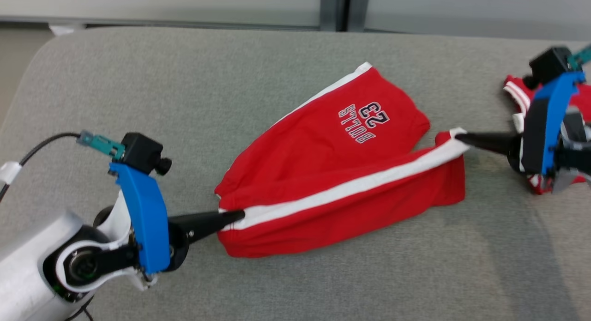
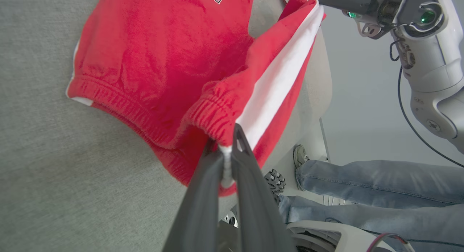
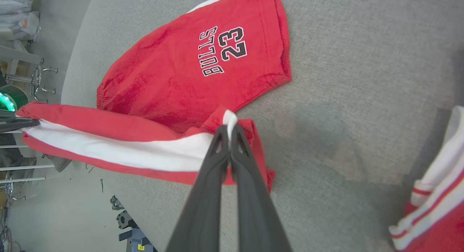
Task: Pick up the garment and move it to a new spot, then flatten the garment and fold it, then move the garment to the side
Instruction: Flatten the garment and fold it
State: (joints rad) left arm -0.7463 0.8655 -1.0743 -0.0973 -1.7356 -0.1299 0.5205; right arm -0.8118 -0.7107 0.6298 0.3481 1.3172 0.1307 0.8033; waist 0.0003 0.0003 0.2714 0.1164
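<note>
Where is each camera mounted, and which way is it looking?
Head: on the head, looking down at the table; left gripper and right gripper stretch the shorts.
Left wrist: along its fingers at the waistband; right arm beyond.
Right wrist: along its fingers at the hem.
Shared: head and right wrist both show the BULLS print.

A second striped garment [image 1: 515, 92] lies on grey table [image 1: 184, 81].

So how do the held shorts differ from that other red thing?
The red fabric shorts with a white stripe stretch between the left end effector and right end effector; the bunched red garment lies unheld. The shorts show BULLS 23; the bunched garment shows thin stripes. Both are red and white.
</note>
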